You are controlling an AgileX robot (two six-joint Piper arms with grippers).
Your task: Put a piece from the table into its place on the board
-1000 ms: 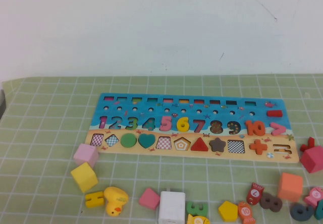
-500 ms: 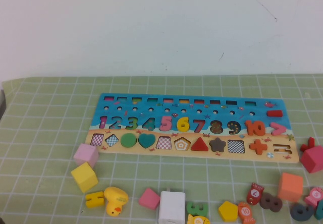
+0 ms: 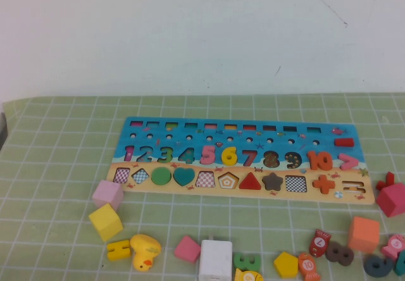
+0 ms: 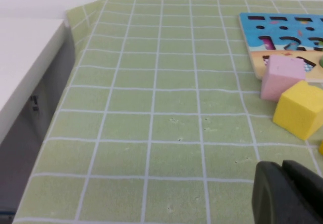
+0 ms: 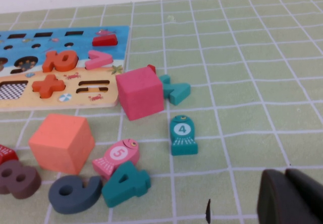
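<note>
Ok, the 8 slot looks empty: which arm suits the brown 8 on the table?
Right, probably. The brown 8 lies near the right gripper; the left gripper sits by the yellow cube.

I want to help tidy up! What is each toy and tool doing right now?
yellow 6: seated in its slot on the board
8 slot: empty
brown 8: lying loose on the table
left tool: shut, holding nothing, well above the table near the yellow cube
right tool: shut, holding nothing, well above the table near the teal fish
</note>
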